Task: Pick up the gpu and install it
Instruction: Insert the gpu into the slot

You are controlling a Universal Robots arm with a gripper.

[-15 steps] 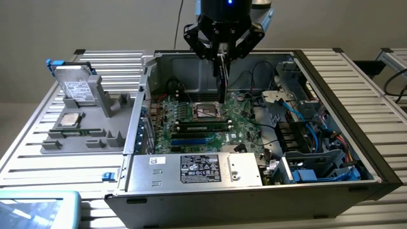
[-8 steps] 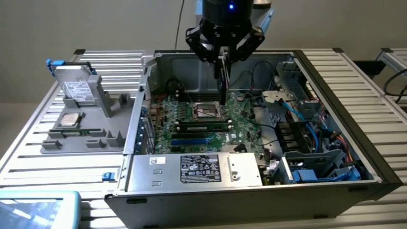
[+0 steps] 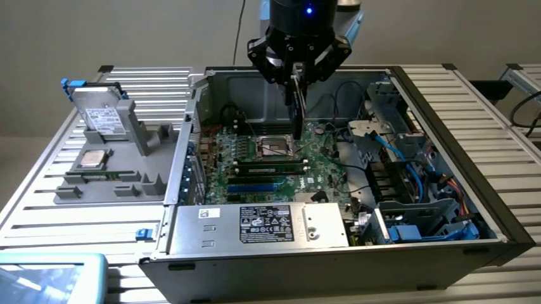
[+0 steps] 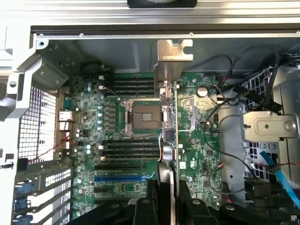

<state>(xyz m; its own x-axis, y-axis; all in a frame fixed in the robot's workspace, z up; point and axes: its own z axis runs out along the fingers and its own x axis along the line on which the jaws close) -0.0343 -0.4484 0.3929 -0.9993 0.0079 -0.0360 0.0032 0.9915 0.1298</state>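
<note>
The gpu (image 3: 296,104) hangs edge-on from my gripper (image 3: 298,77), which is shut on it, above the back of the green motherboard (image 3: 253,155) inside the open computer case (image 3: 457,145). In the wrist view the gpu (image 4: 171,117) appears as a thin vertical edge, and its silver end bracket (image 4: 173,63) points toward the case's far wall. The black fingers (image 4: 158,197) of my gripper (image 4: 171,192) clamp it from both sides. The card floats over the board just beside the CPU socket (image 4: 145,115), clear of any slot.
A grey fixture tray (image 3: 110,183) at the exterior view's left holds a silver hard drive (image 3: 103,117) and a CPU chip (image 3: 91,158). Inside the case are a power supply (image 3: 262,225), black memory sticks (image 3: 270,168), blue and black expansion slots (image 4: 122,178), drive cages and loose cables (image 3: 406,164).
</note>
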